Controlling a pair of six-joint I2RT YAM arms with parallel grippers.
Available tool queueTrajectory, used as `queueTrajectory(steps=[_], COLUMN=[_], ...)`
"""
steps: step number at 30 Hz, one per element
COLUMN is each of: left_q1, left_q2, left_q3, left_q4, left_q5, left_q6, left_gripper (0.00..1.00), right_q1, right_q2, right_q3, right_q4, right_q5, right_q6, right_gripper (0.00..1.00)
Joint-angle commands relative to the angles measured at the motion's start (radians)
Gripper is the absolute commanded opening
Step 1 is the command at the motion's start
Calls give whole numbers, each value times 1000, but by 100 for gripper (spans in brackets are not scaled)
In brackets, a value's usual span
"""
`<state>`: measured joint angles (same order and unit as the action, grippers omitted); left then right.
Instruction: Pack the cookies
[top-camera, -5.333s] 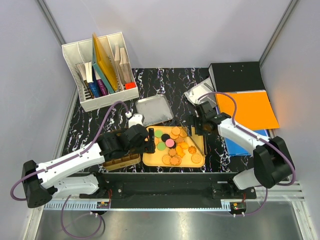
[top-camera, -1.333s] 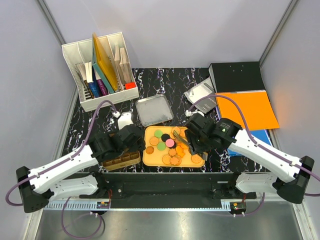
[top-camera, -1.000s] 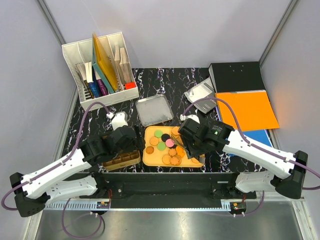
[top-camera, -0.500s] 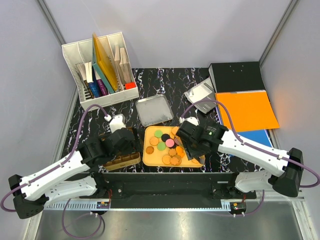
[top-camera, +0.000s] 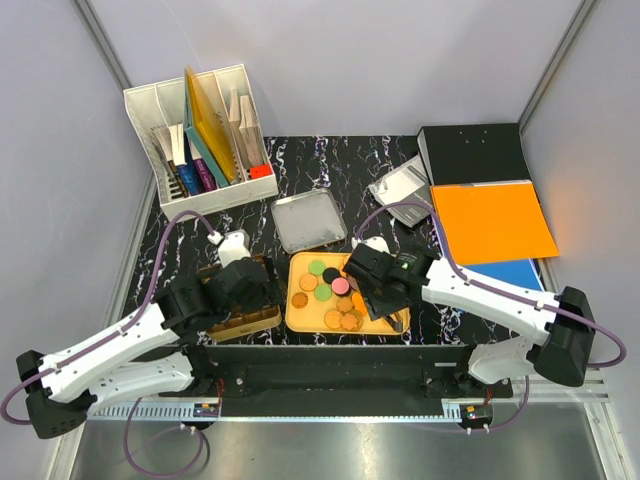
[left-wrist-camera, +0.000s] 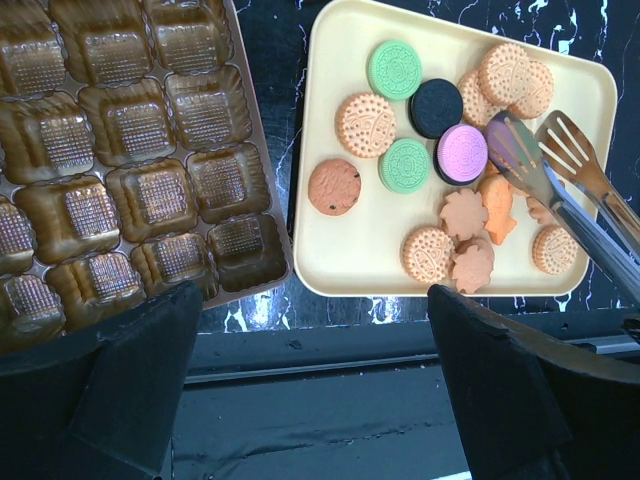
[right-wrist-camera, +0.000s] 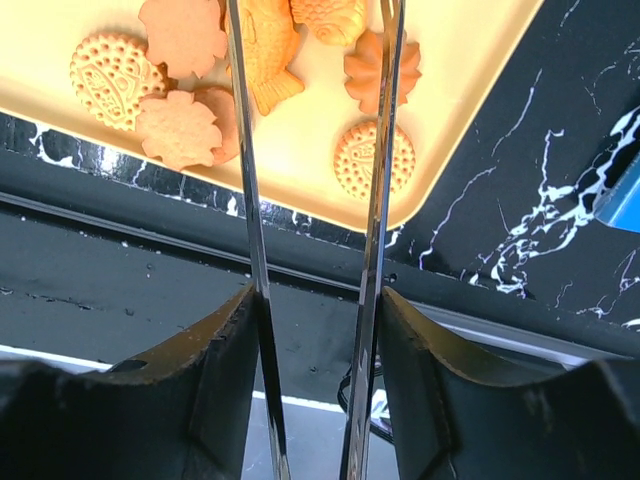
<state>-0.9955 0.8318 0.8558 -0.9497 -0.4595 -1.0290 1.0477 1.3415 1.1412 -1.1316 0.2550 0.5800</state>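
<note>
Left wrist view: cookies (left-wrist-camera: 440, 150) all lie on yellow tray (left-wrist-camera: 340, 250), centre right | brown box (left-wrist-camera: 110, 130) upper left, cups in sight bare | left jaws wide apart, holding nothing | right jaws clamped on tongs (left-wrist-camera: 515, 145), tips over cookies | packing looks not begun

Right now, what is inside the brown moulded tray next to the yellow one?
Every cup of the brown tray visible in the left wrist view is empty. The left tool covers its near corner, so those cups cannot be checked.
</note>
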Motion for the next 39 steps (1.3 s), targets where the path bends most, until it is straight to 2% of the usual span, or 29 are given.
queueTrajectory(steps=[1,9,15,18,24,27,28,33,39], left_q1=[5,3,5,5,5,5,5,5,9], left_q2=[-17,-31,-48,-68,-160,-215,-229,-257,-293], left_q3=[-11,-15,6,48,146,187,210,267,198], left_q4=[22,19,0,-30,-125,-222,-262,-590,-597], left_q5=[1,-10,-31,-60,-178,-278,-300,-390,-325], left_q6=[-14,-11,-13,-17,-66,-141,-211,-465,-532], left_gripper=[99,99,99,99,99,99,98,98,98], right_q1=[8,6,8,8,8,9,9,34,67], right_q2=[31,41,22,16,44,64,68,123,241], right_q3=[46,45,103,185,331,371,385,440,540], right_q4=[43,49,17,-14,-5,16,24,102,153], right_q5=[44,32,66,81,40,3,-19,-88,-154], right_q6=[-16,-16,-16,-26,-58,-83,-97,-144,-207], right_gripper=[52,35,33,32,29,27,26,26,26])
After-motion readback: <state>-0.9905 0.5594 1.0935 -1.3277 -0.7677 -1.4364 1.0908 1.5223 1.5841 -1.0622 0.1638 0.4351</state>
